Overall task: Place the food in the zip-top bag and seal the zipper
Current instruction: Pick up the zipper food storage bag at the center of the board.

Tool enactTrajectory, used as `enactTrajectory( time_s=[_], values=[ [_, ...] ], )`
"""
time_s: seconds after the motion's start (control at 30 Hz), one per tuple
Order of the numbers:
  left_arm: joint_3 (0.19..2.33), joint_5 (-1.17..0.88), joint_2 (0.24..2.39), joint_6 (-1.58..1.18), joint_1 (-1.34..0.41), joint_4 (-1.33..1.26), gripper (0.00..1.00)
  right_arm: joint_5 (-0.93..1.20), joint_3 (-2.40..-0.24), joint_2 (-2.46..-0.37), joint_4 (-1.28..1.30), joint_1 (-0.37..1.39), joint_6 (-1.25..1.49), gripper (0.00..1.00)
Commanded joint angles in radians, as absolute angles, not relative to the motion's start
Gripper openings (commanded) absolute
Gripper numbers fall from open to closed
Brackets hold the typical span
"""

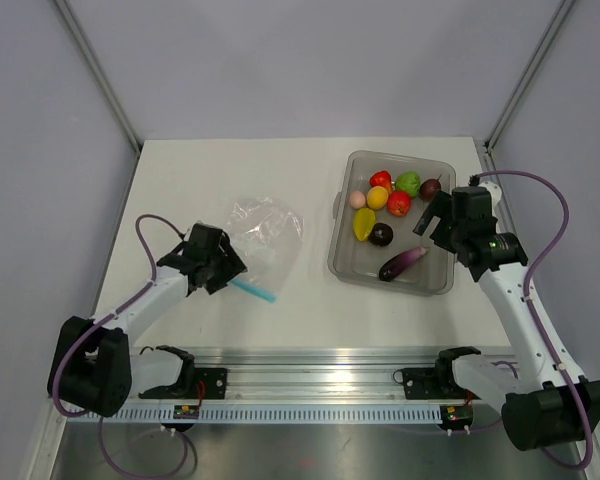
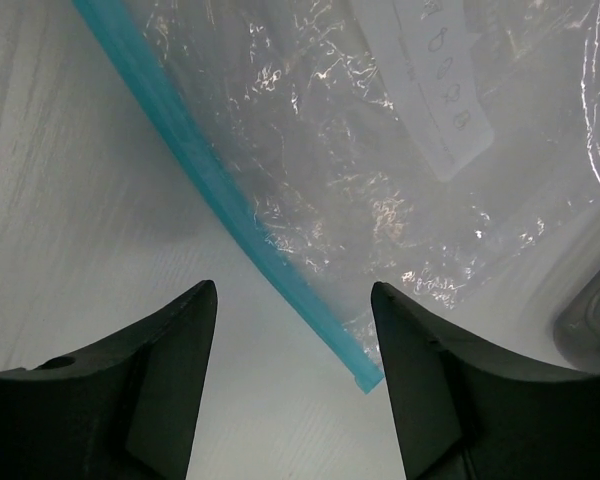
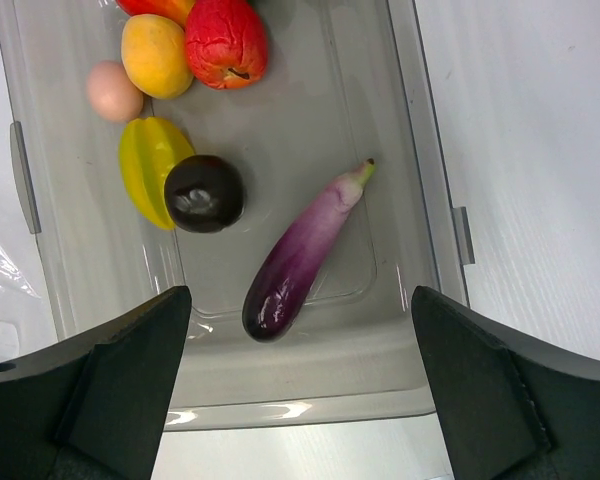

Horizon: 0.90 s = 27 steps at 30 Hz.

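Seeing zip-top bag (image 1: 265,232) flat on the table (image 1: 200,170), left of centre, well apart from the grey bin (image 1: 340,255). Looks clear and crinkly, with a white label patch on the film. Spotting zipper (image 2: 220,195) as a light-blue strip along the mouth edge, set diagonally, ending between the fingers of the left gripper (image 2: 293,300). Reading left jaws as partly parted over that strip end, clamped on nothing. Finding all food (image 1: 399,203) in the bin: red, yellow, green, pink and dark round pieces, plus the eggplant (image 3: 300,250), purple and lying diagonal at the near end. Reading right gripper (image 3: 300,310) as above the eggplant, jaws spread wide, empty.
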<state>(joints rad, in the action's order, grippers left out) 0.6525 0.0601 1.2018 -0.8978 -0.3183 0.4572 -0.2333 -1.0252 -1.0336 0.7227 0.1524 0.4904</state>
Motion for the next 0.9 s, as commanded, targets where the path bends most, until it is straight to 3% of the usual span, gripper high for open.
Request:
enactTrajectory(
  time_s=[0.0, 0.1, 0.2, 0.6, 0.87],
  values=[
    [0.605, 0.072, 1.193, -0.959, -0.308, 0.335, 0.67, -0.212, -1.031, -1.011, 0.701, 0.153, 0.485, 1.0],
    [0.566, 0.06, 1.203, -0.963, -0.298, 0.278, 0.66, -0.198, -1.028, -1.012, 0.695, 0.153, 0.486, 1.0],
    [0.548, 0.037, 1.226, -0.951, -0.281, 0.22, 0.56, -0.196, -1.034, -1.022, 0.698, 0.155, 0.489, 0.99],
    [0.514, 0.009, 1.275, -0.919, -0.279, 0.092, 0.47, -0.193, -1.037, -1.019, 0.707, 0.153, 0.514, 0.99],
    [0.526, 0.006, 1.302, -0.893, -0.279, 0.057, 0.11, -0.086, -1.042, -1.031, 0.71, 0.164, 0.445, 1.0]
  ],
)
